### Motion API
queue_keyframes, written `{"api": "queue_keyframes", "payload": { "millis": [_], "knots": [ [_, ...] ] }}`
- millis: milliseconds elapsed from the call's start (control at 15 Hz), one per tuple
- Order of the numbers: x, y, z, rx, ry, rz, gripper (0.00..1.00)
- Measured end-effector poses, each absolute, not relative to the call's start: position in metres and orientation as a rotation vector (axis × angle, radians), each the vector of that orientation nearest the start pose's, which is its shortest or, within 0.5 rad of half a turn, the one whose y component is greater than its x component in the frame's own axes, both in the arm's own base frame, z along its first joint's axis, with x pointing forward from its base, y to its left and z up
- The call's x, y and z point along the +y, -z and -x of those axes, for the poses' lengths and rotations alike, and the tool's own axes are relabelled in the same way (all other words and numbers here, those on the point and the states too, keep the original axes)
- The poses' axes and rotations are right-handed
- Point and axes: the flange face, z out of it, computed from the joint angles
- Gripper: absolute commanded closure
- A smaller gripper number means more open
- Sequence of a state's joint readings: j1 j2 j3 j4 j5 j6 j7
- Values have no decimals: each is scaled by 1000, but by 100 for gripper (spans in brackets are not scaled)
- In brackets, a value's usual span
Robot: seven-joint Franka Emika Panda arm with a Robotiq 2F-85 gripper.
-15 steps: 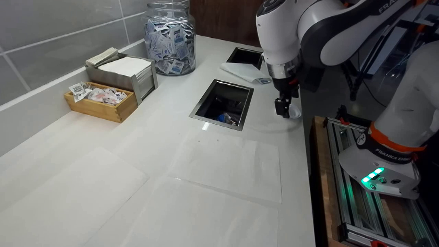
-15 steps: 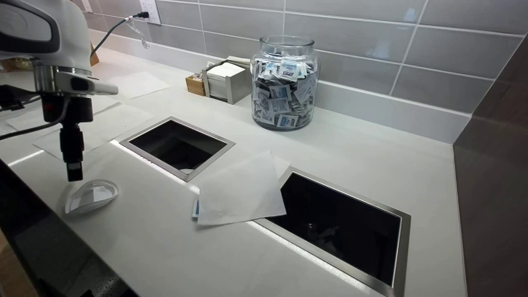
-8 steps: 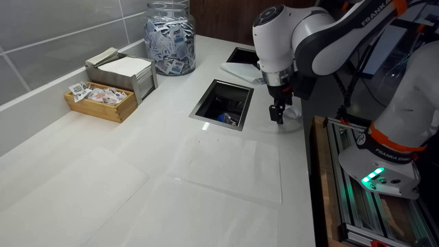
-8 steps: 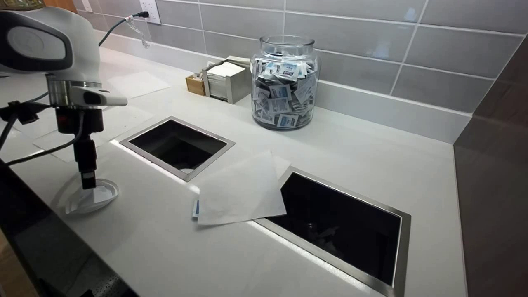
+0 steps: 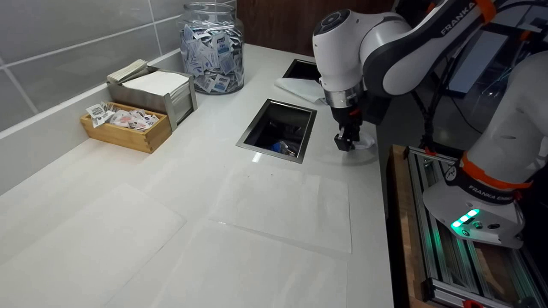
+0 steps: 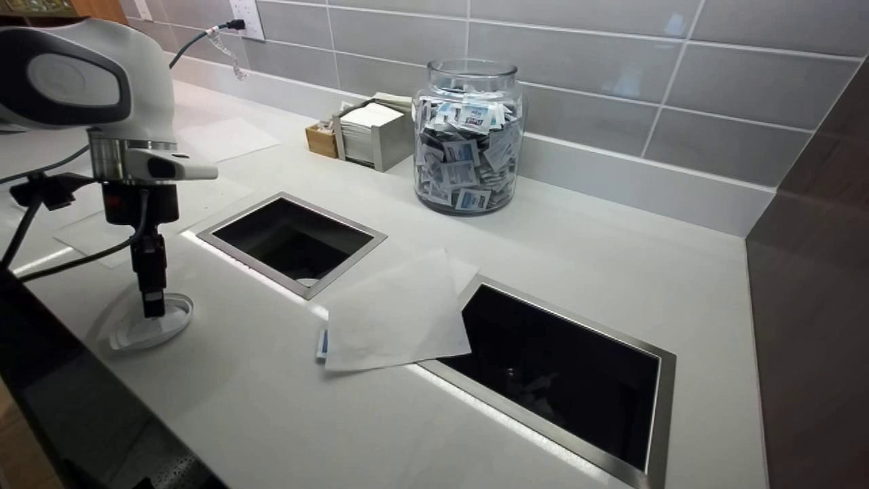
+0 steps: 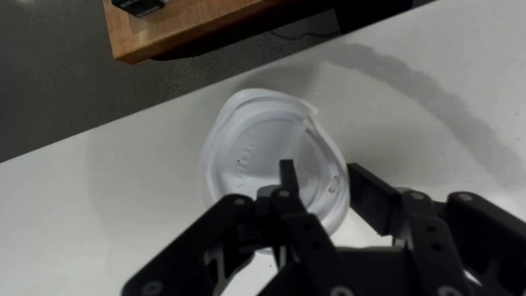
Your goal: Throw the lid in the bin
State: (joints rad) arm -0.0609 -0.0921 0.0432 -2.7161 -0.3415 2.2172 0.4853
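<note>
While my hand hangs over the white lid in the wrist view, its fingers are still apart but closing: one is over the lid's inside, the other just beyond its rim, so a stretch of that rim runs between them. Whether either finger touches it I cannot tell. The lid rests on the tabletop near its edge, bent out of round, with a small oval hole by the rim. Past the edge I see grey floor and a wooden board.

In an exterior view my hand points downward and the lid shows partly behind it, between the near bin and the tabletop's edge. That bin is metal-framed, sunk into the tabletop, with something blue inside. Well away from me stand a wooden box of sachets, a metal holder of napkins and a glass jar packed with packets.

In an exterior view my fingertips overlap the lid. Farther along is the far bin, its contents too dark to make out. A pale sheet covers part of its frame, and a blue-and-white packet peeks from beneath.
</note>
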Motion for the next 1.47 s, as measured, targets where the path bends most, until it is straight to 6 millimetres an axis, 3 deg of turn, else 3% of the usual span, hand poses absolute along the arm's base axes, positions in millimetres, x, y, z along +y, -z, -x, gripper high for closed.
{"api": "queue_keyframes", "payload": {
  "millis": [67, 600, 933, 1267, 1467],
  "knots": [
    [-19, -230, -355, 414, -588, 3381, 99],
    [-25, -237, -361, 459, -531, 3373, 98],
    [-15, -270, -375, 451, -189, 3351, 98],
    [17, -296, -397, 269, 159, 3190, 98],
    [28, -302, -405, 180, 269, 3099, 98]
  ]
}}
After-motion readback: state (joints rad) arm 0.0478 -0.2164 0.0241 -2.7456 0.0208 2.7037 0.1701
